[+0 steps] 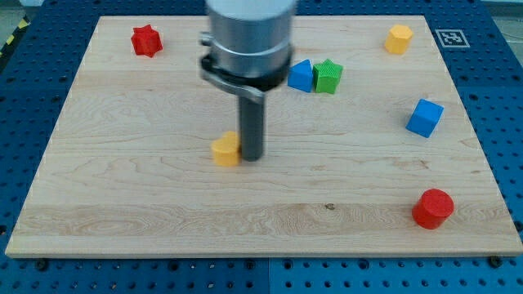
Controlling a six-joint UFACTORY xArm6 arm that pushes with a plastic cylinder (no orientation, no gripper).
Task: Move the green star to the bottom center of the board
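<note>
The green star lies in the upper middle-right of the wooden board, touching a blue block on its left. My tip rests near the board's centre, right beside a small yellow block on its left. The tip is well below and left of the green star, apart from it. The arm's grey body hangs over the upper middle of the board.
A red star sits at the top left. A yellow hexagonal block sits at the top right. A blue cube lies at the right. A red cylinder lies at the bottom right.
</note>
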